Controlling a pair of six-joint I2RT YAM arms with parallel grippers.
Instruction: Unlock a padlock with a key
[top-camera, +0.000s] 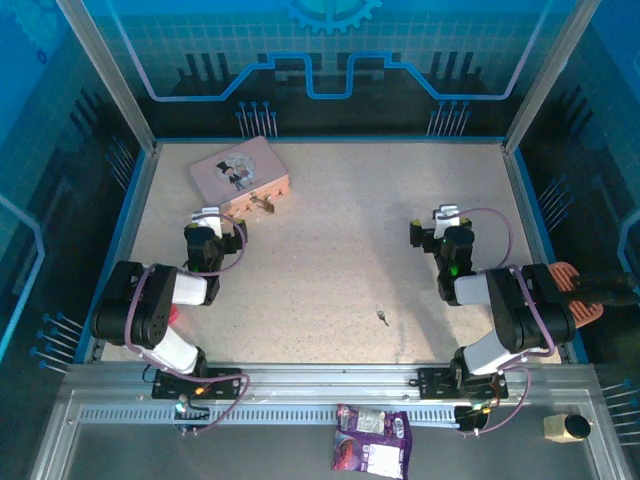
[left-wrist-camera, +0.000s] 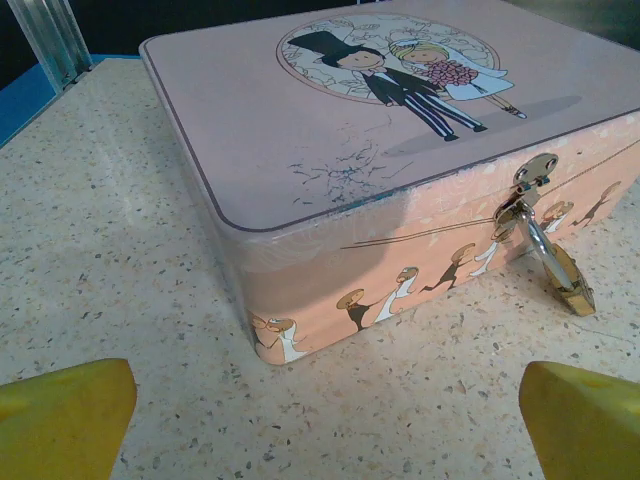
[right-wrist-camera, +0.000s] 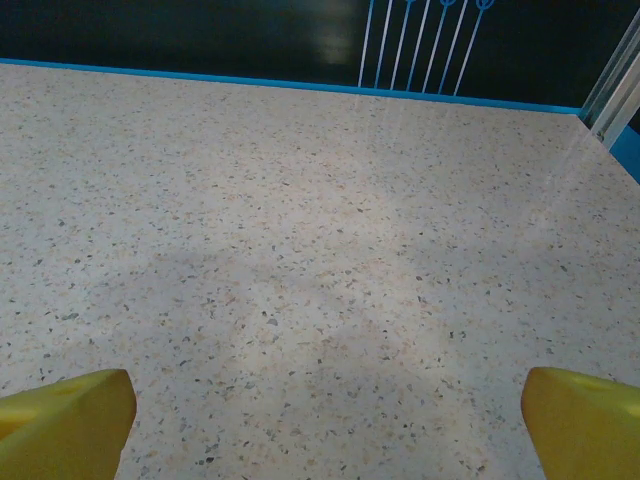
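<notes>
Likely we pinch the light, slippery key (top-camera: 383, 317), well apart from the box (left-wrist-camera: 250, 130), by its head; left gripper (left-wrist-camera: 320, 425) and right gripper (right-wrist-camera: 320, 425) gape.

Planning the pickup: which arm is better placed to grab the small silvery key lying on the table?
Right. The small silvery metal key lies nearer the right gripper, open and empty; the left gripper faces the pink box.

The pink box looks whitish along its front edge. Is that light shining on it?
Left wrist view: probably, glare whitens the near rim of the pink box; right wrist view: a pale sheen brightens the table toward the far edge.
</notes>
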